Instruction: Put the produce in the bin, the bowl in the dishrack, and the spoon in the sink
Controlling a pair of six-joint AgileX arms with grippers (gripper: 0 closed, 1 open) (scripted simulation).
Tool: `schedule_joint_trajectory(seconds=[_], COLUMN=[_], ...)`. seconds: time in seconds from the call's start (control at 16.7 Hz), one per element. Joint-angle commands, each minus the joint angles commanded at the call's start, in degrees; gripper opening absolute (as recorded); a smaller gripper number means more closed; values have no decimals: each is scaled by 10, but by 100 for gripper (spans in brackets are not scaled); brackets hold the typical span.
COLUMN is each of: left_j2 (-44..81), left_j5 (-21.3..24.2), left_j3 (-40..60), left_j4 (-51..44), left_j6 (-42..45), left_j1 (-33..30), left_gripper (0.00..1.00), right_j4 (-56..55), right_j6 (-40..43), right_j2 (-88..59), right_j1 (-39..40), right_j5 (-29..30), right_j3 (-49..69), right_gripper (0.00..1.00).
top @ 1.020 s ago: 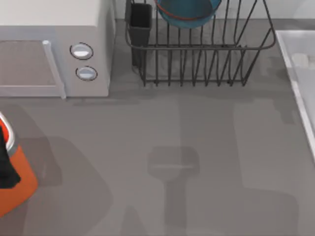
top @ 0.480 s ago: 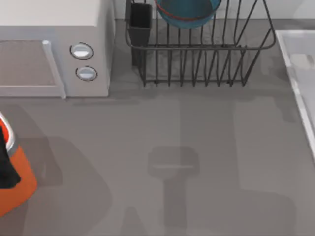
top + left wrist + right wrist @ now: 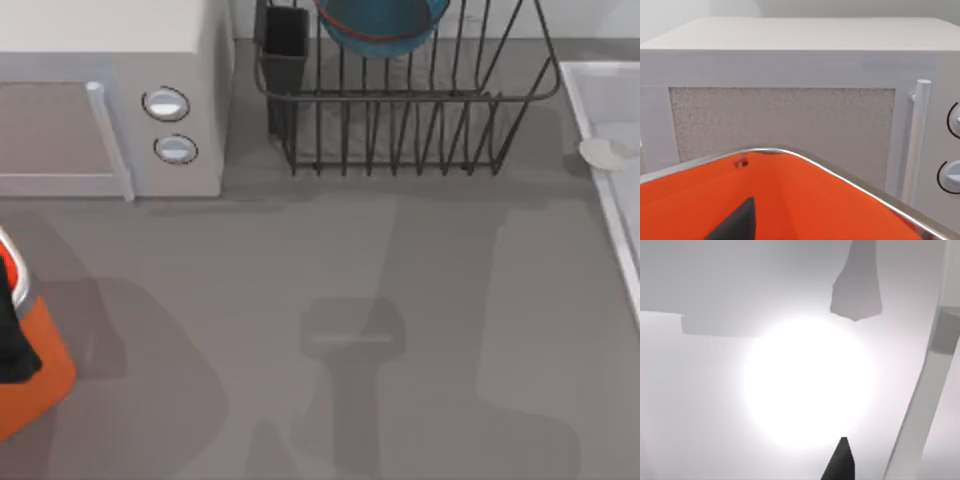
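The teal-blue bowl [image 3: 380, 25] with its reddish rim sits inside the dark wire dishrack [image 3: 410, 100] at the back. A pale spoon [image 3: 603, 152] lies in the white sink [image 3: 600, 80] at the right edge. The orange bin [image 3: 40, 375] with a grey rim [image 3: 840, 172] stands at the left edge, and a dark part of my left gripper [image 3: 12, 340] hangs over it, also seen inside the bin's mouth [image 3: 737, 225]. My right gripper [image 3: 840, 462] hovers over the sink's bright floor [image 3: 715, 390]. The produce is out of view.
A white microwave [image 3: 110, 90] with two round knobs [image 3: 166, 104] stands at the back left, right behind the bin. A black utensil cup [image 3: 285, 45] sits at the dishrack's left corner. Arm shadows fall across the grey tabletop [image 3: 330, 300].
The pale spoon shape in the sink has dropped toward the front. The arm shadow on the table has shifted to the right. The left side is unchanged.
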State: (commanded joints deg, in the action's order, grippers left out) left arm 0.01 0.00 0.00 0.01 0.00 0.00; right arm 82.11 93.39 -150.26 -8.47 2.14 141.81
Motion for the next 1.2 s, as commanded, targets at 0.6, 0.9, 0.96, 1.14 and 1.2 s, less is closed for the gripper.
schedule_joint_trajectory(seconds=[0.6,0.9,0.96,1.14,1.2], left_j2=[0,0,0,0,0], left_j5=[0,0,0,0,0], left_j3=[0,0,0,0,0], left_j4=[0,0,0,0,0], left_j6=[0,0,0,0,0], left_j1=[0,0,0,0,0], left_gripper=[100,100,100,100,100], right_j4=[-8,-8,-8,-8,-8], right_j6=[0,0,0,0,0], right_j2=[3,3,3,3,3], right_j1=[0,0,0,0,0], right_j5=[0,0,0,0,0], right_j3=[-9,-9,-9,-9,-9], right_gripper=[38,75,83,100,100])
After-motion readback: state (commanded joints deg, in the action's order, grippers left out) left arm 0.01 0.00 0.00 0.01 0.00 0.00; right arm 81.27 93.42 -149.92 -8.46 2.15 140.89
